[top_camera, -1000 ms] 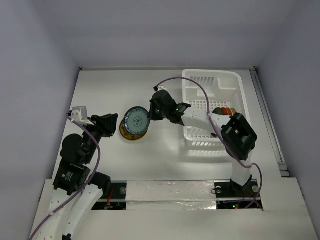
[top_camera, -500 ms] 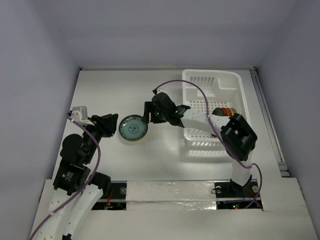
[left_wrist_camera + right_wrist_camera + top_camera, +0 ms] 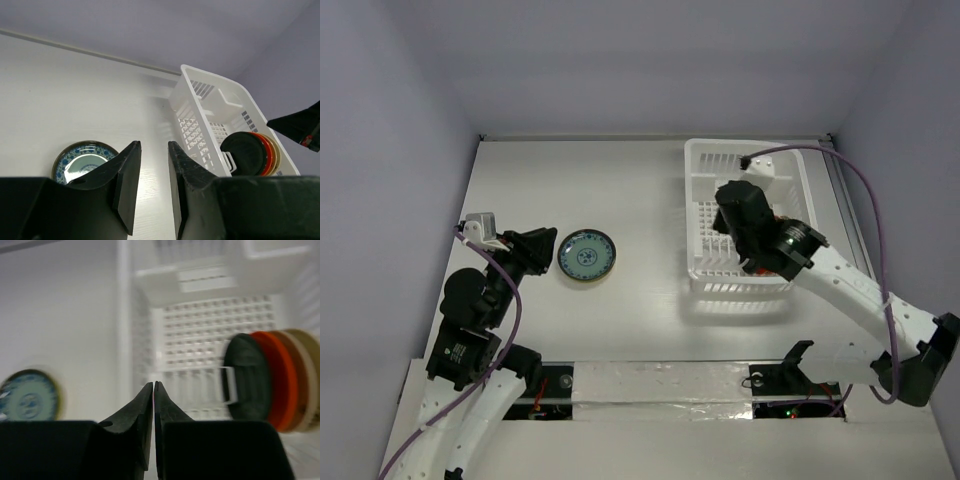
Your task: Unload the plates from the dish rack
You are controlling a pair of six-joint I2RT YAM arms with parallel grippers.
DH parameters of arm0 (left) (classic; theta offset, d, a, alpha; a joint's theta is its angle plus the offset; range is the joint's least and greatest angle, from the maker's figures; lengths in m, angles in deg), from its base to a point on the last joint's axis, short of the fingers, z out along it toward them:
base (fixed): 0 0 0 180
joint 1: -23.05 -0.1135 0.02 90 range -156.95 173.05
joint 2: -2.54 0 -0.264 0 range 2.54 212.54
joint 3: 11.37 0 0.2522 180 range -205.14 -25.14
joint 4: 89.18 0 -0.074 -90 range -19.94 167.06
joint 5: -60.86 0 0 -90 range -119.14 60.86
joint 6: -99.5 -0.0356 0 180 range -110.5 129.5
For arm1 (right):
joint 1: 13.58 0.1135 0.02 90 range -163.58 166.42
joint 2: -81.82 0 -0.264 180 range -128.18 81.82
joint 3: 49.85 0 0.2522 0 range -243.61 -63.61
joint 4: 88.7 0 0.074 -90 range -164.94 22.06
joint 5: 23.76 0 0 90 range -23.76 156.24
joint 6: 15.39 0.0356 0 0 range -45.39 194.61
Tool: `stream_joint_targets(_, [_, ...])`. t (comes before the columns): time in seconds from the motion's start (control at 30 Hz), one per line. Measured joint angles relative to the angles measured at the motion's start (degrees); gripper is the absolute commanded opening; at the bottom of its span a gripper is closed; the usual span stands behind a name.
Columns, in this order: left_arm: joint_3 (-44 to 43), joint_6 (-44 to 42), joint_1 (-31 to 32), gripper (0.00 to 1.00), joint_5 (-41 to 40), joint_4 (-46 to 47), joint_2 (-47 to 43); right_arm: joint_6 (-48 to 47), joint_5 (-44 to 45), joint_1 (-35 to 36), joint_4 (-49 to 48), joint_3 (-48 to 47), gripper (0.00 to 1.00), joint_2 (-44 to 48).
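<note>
A white plate with a blue pattern (image 3: 587,256) lies flat on the table left of the dish rack, on top of another plate whose yellowish rim just shows. It also shows in the left wrist view (image 3: 82,162) and the right wrist view (image 3: 30,400). The white dish rack (image 3: 745,160) holds upright plates: a dark one (image 3: 242,375), an orange-red one (image 3: 272,382) and a beige one (image 3: 300,375). My right gripper (image 3: 730,205) is shut and empty above the rack's left side (image 3: 153,385). My left gripper (image 3: 542,245) is open and empty, just left of the blue plate (image 3: 154,146).
The rack's far half (image 3: 210,95) has no plates in it. A metal rail (image 3: 855,250) runs along the table's right edge. Grey walls close in the table on three sides.
My right gripper set the blue plate flat on the plate on the table, let go, and swung back right over the rack, shut. The left arm has not moved.
</note>
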Motion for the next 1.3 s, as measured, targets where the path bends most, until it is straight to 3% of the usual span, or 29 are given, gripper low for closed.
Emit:
stream_joint_targets(0.2, [0.0, -0.1, 0.0, 0.18, 0.6, 0.0, 0.0, 1.1, 7.8, -7.5, 14.3, 3.6, 0.39, 1.2])
stream_joint_targets(0.53, [0.0, -0.2, 0.0, 0.22, 0.6, 0.0, 0.0, -3.4, 6.7, -17.4, 17.3, 7.4, 0.38, -0.5])
stream_joint_targets(1.3, [0.0, -0.2, -0.4, 0.24, 0.6, 0.0, 0.0, -8.4, 3.4, -18.4, 14.6, 7.3, 0.29, -7.3])
